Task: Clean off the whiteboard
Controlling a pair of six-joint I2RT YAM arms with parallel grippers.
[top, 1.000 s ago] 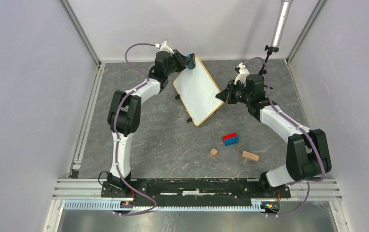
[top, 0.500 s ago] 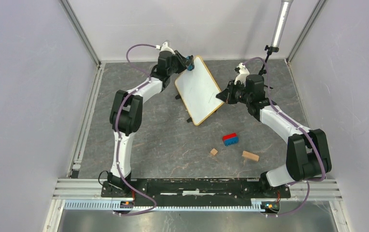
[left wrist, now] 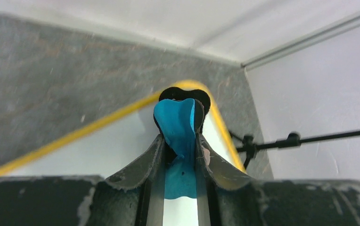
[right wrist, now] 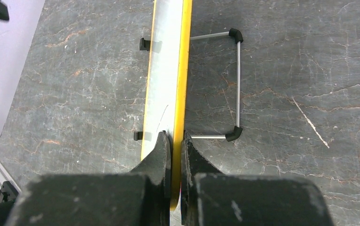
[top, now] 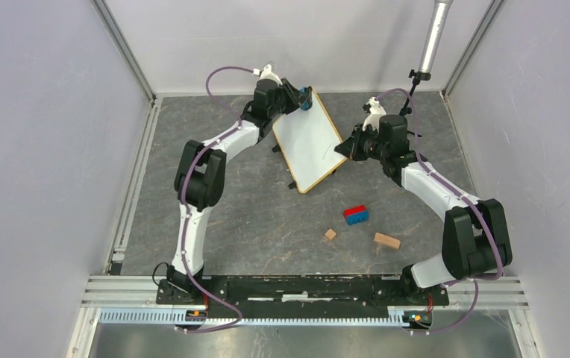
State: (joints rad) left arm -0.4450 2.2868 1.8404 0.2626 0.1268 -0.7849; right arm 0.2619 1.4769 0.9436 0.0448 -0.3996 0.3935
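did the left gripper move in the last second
Yes. The left gripper, shut on the blue eraser, has slid right across the top of the whiteboard, away from the back-left corner post, toward the metal pole.

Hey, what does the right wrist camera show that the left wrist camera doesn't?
Only the right wrist view shows the right gripper clamped on the whiteboard edge, the wire stand behind the board, and two black feet in front.

Only the left wrist view shows the left gripper pinching a blue eraser at the board's rounded corner, and a thin black rod by the wall.

Both show the yellow-framed whiteboard and the grey table.
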